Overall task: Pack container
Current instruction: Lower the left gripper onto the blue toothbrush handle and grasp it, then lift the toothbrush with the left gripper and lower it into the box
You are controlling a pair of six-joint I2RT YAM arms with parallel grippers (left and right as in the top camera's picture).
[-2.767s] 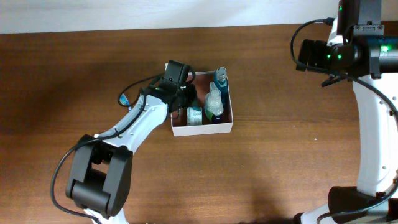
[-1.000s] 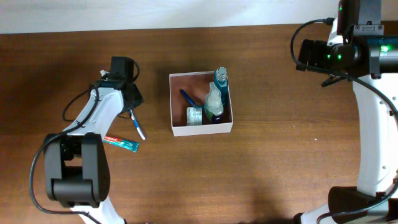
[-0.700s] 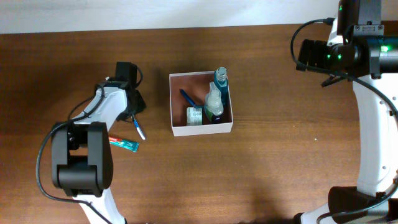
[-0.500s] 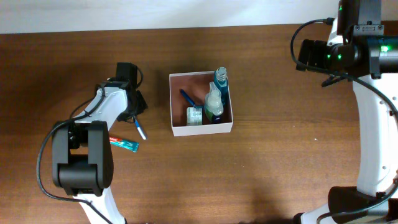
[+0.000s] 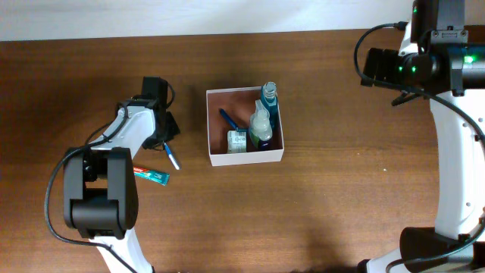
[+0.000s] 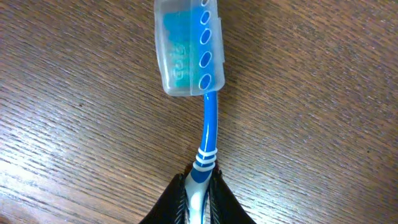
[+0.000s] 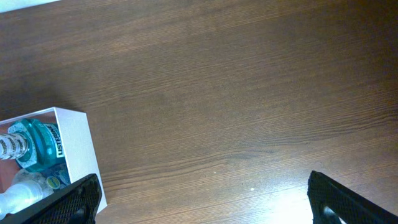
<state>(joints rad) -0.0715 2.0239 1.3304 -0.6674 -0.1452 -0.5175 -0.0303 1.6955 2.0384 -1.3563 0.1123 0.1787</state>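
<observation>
The container (image 5: 246, 158), a white-walled box with a reddish-brown inside, sits mid-table and holds a teal bottle (image 5: 268, 95), a clear bottle (image 5: 261, 121), a small box (image 5: 237, 140) and a blue item (image 5: 227, 119). Left of it a blue toothbrush (image 5: 170, 157) lies flat on the wood. My left gripper (image 5: 161, 140) is shut on its handle. In the left wrist view the toothbrush (image 6: 210, 124) runs away from the left gripper (image 6: 200, 186) to a clear head cap (image 6: 186, 46). My right gripper (image 7: 202, 190) hangs open and empty, right of the container (image 7: 78, 134).
A toothpaste tube (image 5: 150, 174) lies on the table just below-left of the toothbrush. The right arm (image 5: 413, 64) stands at the far right edge. The table's back edge runs along the top of the overhead view.
The left gripper has left the container, moved to the toothbrush at the left, and closed its jaws on the handle. The right arm has not moved.
</observation>
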